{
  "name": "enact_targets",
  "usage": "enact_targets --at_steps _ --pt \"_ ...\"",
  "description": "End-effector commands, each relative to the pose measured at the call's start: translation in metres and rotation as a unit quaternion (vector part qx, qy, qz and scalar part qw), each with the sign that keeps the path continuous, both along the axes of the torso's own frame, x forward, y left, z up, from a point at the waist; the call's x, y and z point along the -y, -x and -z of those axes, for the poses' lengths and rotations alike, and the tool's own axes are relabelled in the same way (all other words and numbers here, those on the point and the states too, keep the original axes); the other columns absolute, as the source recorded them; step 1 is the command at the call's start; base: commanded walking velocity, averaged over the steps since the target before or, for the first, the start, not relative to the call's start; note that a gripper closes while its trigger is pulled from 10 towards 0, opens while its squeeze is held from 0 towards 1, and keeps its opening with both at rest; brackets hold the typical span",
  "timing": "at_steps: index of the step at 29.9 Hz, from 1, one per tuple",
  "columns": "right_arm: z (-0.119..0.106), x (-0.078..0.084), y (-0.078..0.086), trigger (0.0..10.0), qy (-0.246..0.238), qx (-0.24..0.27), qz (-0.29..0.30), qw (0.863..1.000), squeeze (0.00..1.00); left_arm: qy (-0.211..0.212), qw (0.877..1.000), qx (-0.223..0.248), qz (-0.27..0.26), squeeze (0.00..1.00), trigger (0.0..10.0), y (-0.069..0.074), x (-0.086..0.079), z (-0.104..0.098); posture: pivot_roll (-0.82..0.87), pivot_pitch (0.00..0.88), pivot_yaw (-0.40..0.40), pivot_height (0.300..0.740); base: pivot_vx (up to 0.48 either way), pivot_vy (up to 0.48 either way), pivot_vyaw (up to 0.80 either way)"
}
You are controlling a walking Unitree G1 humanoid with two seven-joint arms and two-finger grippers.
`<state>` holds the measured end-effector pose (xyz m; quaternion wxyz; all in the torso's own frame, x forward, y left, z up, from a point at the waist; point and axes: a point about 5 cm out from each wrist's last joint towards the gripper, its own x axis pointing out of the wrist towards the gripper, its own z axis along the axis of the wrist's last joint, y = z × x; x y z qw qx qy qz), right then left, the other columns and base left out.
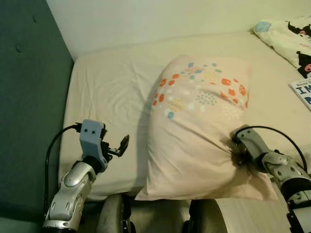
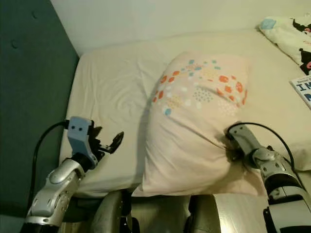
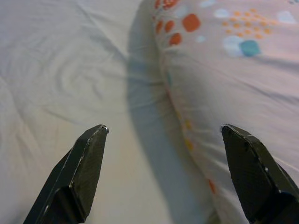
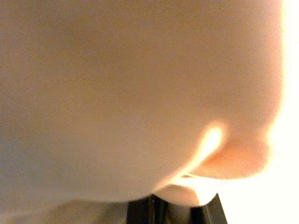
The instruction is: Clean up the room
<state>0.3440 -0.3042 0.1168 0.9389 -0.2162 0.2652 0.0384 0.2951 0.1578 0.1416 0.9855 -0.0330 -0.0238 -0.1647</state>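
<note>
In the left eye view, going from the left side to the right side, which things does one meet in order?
Dark wall panel → left gripper, open over the sheet → patterned pillow → right gripper, pinching the pillow's edge → book at the far right.

Pillow on the bed, left pincer beside it, book far right

A pale pink pillow with orange and blue dots is seen lying on a cream sheet over the bed. The right gripper is pressed into the pillow's right edge, where the fabric is bunched around it; its fingers are hidden. The left gripper is held above the sheet, left of the pillow and apart from it, with its fingers spread. A patterned blanket and a book are seen at the far right.
</note>
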Motion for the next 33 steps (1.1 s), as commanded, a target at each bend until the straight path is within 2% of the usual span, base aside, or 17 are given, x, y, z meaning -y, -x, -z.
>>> enact_targets --at_steps 1,2,3,5,6,8,9,10,12,17,20,26,28,29,30,32,33 --pt "-0.013 -0.005 -0.008 10.0 -0.046 0.047 0.009 0.998 0.25 0.006 1.0 -0.021 0.005 0.0 10.0 0.003 0.0 0.007 0.04 0.211 0.035 0.601 0.0 0.0 0.0" --pt "-0.013 -0.009 -0.01 10.0 -0.065 0.049 0.002 0.997 0.25 0.005 1.0 -0.024 0.003 0.0 10.0 0.003 -0.001 0.008 0.04 0.211 0.035 0.601 0.0 0.0 0.0" --pt "-0.014 -0.013 -0.011 10.0 -0.081 0.052 -0.003 0.995 1.0 0.009 1.0 -0.03 0.002 0.0 10.0 0.003 -0.002 0.009 0.04 0.211 0.034 0.601 0.0 0.0 0.0" --pt "-0.018 -0.018 -0.014 10.0 -0.11 0.051 -0.022 0.992 1.0 0.006 0.999 -0.034 -0.001 0.07 10.0 0.003 -0.005 0.011 0.05 0.213 0.028 0.601 0.0 0.0 0.0" --pt "-0.023 -0.019 -0.015 10.0 -0.112 0.048 -0.039 0.992 1.0 0.002 0.999 -0.038 -0.006 0.29 10.0 0.002 -0.007 0.012 0.05 0.213 0.023 0.601 0.0 0.0 0.0" --pt "-0.023 -0.019 -0.015 10.0 -0.112 0.048 -0.039 0.992 1.0 0.002 0.999 -0.038 -0.006 0.29 10.0 0.002 -0.007 0.012 0.05 0.213 0.023 0.601 0.0 0.0 0.0" --pt "-0.033 -0.018 -0.013 10.0 -0.115 0.026 -0.089 0.989 1.0 -0.004 0.999 -0.044 -0.016 0.75 10.0 0.002 -0.012 0.013 0.05 0.217 0.016 0.601 0.0 0.0 0.0" --pt "-0.033 -0.018 -0.013 10.0 -0.115 0.026 -0.089 0.989 1.0 -0.004 0.999 -0.044 -0.016 0.75 10.0 0.002 -0.012 0.013 0.05 0.217 0.016 0.601 0.0 0.0 0.0" --pt "-0.046 -0.012 -0.005 10.0 -0.117 0.005 -0.129 0.985 1.0 -0.002 0.998 -0.051 -0.023 1.0 10.0 0.001 -0.017 0.014 0.05 0.218 0.017 0.601 0.0 0.0 0.0" --pt "-0.06 -0.001 0.01 10.0 -0.104 -0.021 -0.178 0.978 1.0 0.005 0.998 -0.053 -0.025 1.0 10.0 0.001 -0.02 0.014 0.04 0.218 0.02 0.601 0.0 0.0 0.0" --pt "-0.067 0.007 0.036 10.0 -0.069 -0.076 -0.249 0.963 1.0 0.012 0.998 -0.056 -0.019 1.0 10.0 0.0 -0.02 0.015 0.03 0.218 0.025 0.601 0.0 0.0 0.0" --pt "-0.07 0.013 0.048 10.0 -0.066 -0.095 -0.265 0.957 1.0 0.016 0.998 -0.058 -0.013 1.0 10.0 -0.001 -0.017 0.014 0.03 0.218 0.027 0.601 0.0 0.0 0.0" --pt "-0.099 0.026 0.023 10.0 -0.115 0.045 -0.164 0.979 1.0 0.029 0.998 -0.057 -0.006 1.0 10.0 -0.003 -0.016 0.013 0.03 0.217 0.028 0.601 0.0 0.0 0.0" --pt "-0.115 0.033 0.01 10.0 -0.155 0.134 -0.083 0.975 1.0 0.038 0.997 -0.059 -0.003 1.0 10.0 -0.006 -0.015 0.013 0.02 0.217 0.027 0.601 0.0 0.0 0.0" --pt "-0.115 0.033 0.01 10.0 -0.155 0.134 -0.083 0.975 1.0 0.038 0.997 -0.059 -0.003 1.0 10.0 -0.006 -0.015 0.013 0.02 0.217 0.027 0.601 0.0 0.0 0.0" --pt "-0.125 0.039 0.002 10.0 -0.188 0.204 -0.013 0.96 1.0 0.046 0.997 -0.062 0.0 1.0 10.0 -0.008 -0.015 0.013 0.02 0.218 0.027 0.601 0.0 0.0 0.0" --pt "-0.128 0.042 -0.001 10.0 -0.225 0.252 0.041 0.94 1.0 0.062 0.996 -0.066 0.002 1.0 10.0 -0.011 -0.013 0.012 0.03 0.219 0.027 0.601 0.0 0.0 0.0"
